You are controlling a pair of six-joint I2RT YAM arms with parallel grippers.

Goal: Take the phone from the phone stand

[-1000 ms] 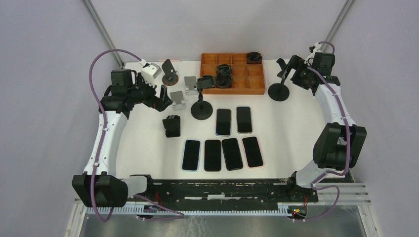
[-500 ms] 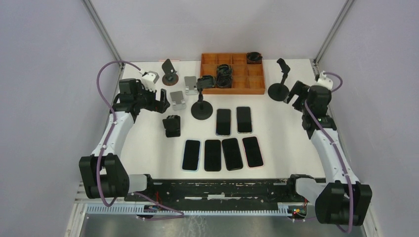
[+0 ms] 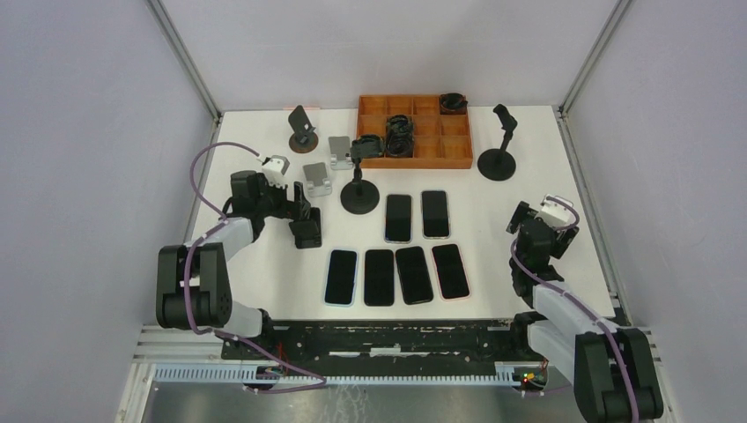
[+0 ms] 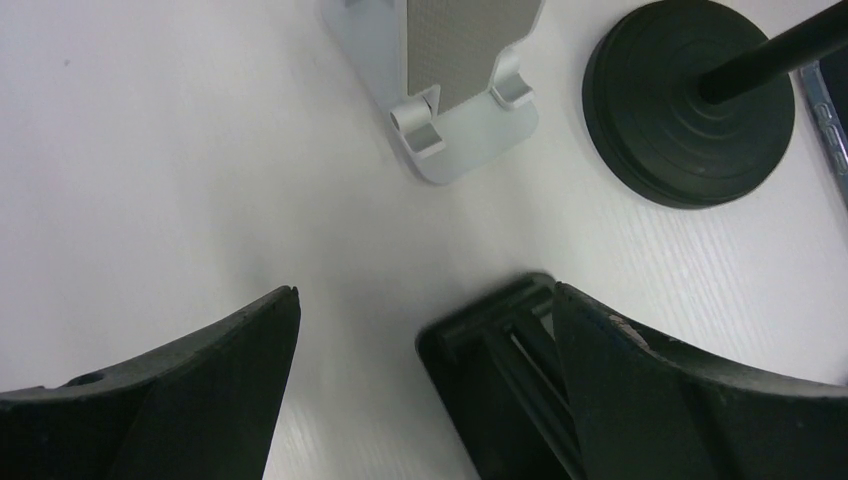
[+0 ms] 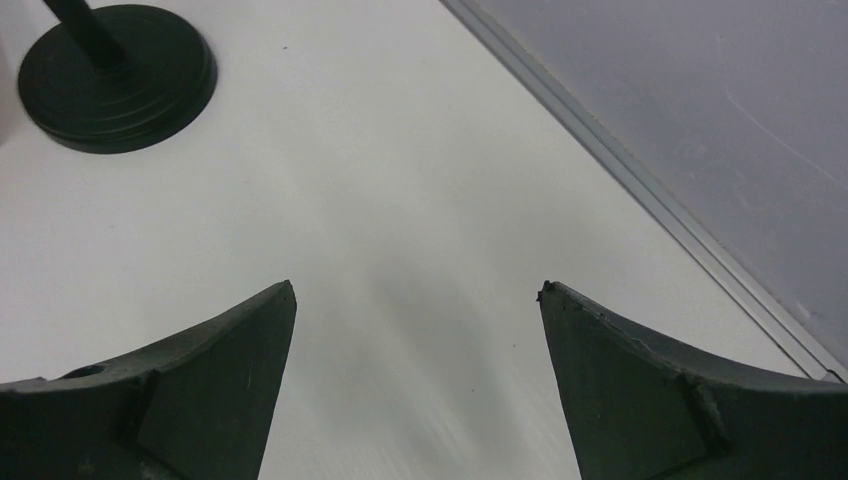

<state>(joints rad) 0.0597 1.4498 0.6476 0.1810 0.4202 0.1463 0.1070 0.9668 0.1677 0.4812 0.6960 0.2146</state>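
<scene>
I'm reading L gripper (image 4: 425,300) gaping fully, gripping nothing, hovering just beside black stand (image 3: 306,227). R gripper (image 5: 417,290) is also gaping, empty. Phones (image 3: 398,217) are lying flat mid-table, off stands.

A white matte rectangular bench (image 3: 528,176) lies under soft, even light. Ahead and to the right of the right pincer (image 5: 415,288), its grey metal edge strip (image 5: 640,190) meets a plain pale lilac-grey wall (image 5: 720,80). Two slanting silver metal poles (image 3: 184,57) rise at the far corners, well beyond that pincer. A ribbed aluminium rail (image 3: 396,374) runs behind it.
</scene>
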